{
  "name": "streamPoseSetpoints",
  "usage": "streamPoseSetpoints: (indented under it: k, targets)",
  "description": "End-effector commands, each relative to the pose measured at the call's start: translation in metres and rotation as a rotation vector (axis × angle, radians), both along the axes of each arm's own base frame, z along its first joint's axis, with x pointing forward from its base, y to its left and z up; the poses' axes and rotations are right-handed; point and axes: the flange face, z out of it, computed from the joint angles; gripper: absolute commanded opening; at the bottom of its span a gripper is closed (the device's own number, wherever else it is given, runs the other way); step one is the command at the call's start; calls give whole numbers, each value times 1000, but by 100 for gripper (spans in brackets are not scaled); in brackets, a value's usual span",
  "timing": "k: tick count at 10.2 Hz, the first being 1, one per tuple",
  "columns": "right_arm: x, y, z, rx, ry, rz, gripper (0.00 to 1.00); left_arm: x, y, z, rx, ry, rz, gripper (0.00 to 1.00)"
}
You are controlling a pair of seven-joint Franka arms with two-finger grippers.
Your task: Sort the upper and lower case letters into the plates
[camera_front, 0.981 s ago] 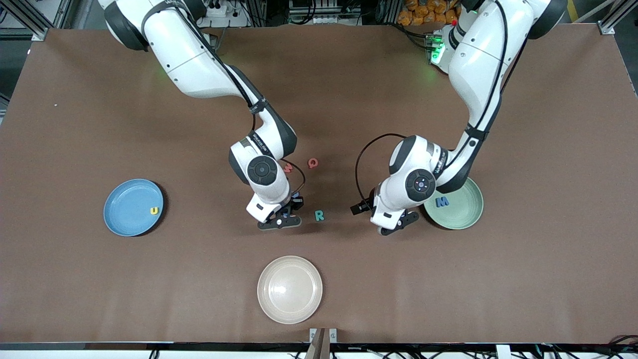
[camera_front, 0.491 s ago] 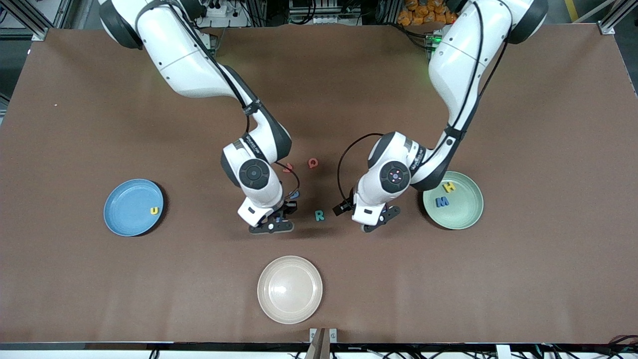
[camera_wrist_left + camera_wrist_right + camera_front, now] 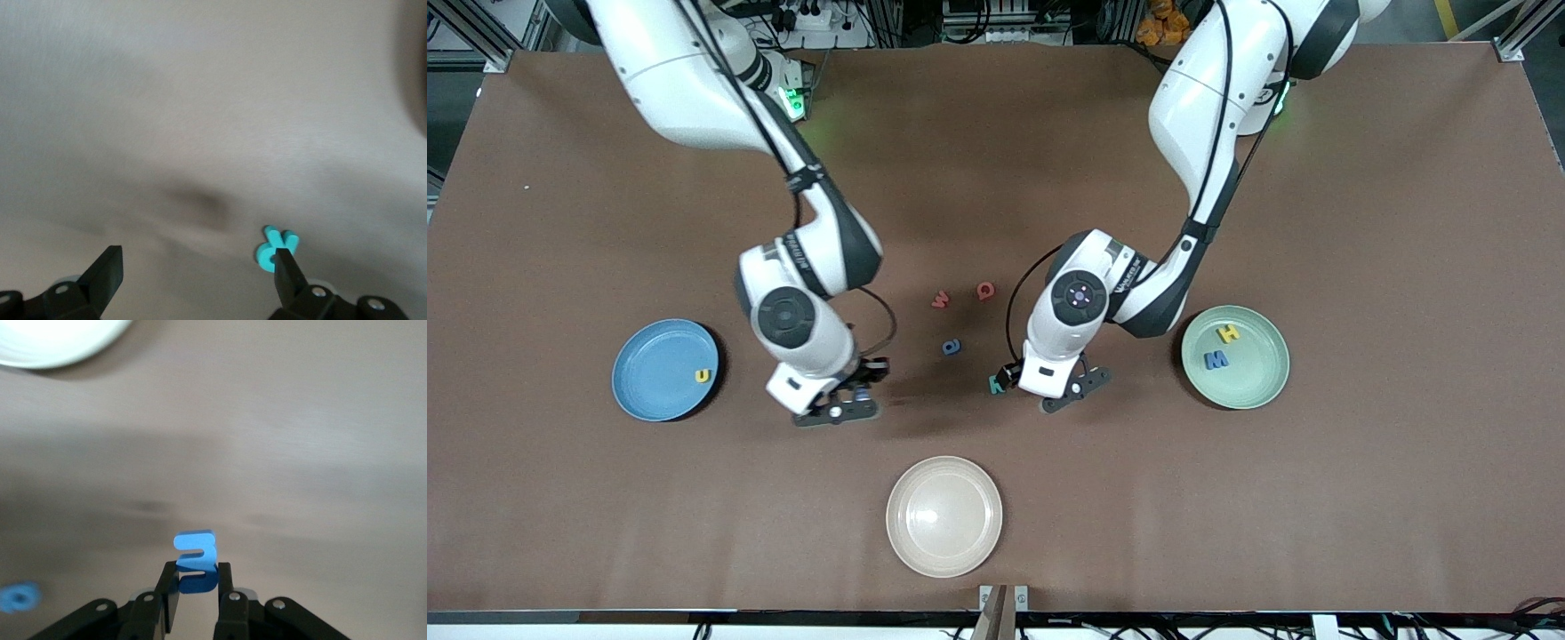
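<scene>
Right gripper (image 3: 838, 411) is clamped on a small blue letter (image 3: 195, 561), plain in the right wrist view: the piece stands pinched between the two fingers (image 3: 167, 593). Which letter it is I can't say for sure from that angle. The gripper hangs over bare table (image 3: 560, 498), between the blue plate (image 3: 649, 391) and the cream plate (image 3: 943, 516).

Left gripper (image 3: 1069, 397) has its jaws spread wide and holds nothing. It sits low over the middle of the table, right by the teal letter (image 3: 994, 384). In the left wrist view that teal piece (image 3: 272, 247) lies flat on the table just at one fingertip (image 3: 283, 263); whether they touch is hard to tell.

The blue plate, toward the right arm's end, carries a yellow U (image 3: 703, 375) by its rim. The green plate (image 3: 1263, 387), toward the left arm's end, holds a yellow H (image 3: 1229, 333) and a blue M (image 3: 1216, 359) side by side, the M nearer the front camera.

Loose on the table between the two arms: a red w (image 3: 941, 300) and a red Q (image 3: 984, 290) close together, and a blue a (image 3: 952, 347) a little nearer the camera than those two. The cream plate lies nearest the camera of all.
</scene>
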Motion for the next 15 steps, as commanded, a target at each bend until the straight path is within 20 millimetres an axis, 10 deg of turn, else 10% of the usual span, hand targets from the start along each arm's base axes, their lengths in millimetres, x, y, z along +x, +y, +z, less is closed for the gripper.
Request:
streamPoseSetpoints:
  k: [1, 6, 11, 12, 13, 15]
  targets:
    - [-10, -84, 24, -1, 16, 76, 0, -18, -43, 7, 96, -161, -162, 100]
    - [-21, -325, 13, 33, 89, 194, 0, -38, -67, -42, 155, -296, -402, 100]
    - [-30, -366, -4, 45, 127, 125, 4, -45, -73, -65, 146, -337, -429, 100]
    - [-29, -365, -4, 45, 128, 123, 39, -46, -72, -67, 146, -332, -427, 100]
    - [-27, -365, -11, 42, 135, 140, 99, -47, -70, -70, 152, -321, -423, 95]
    - [-27, -367, -12, 44, 134, 147, 100, -48, -71, -69, 149, -319, -387, 73]
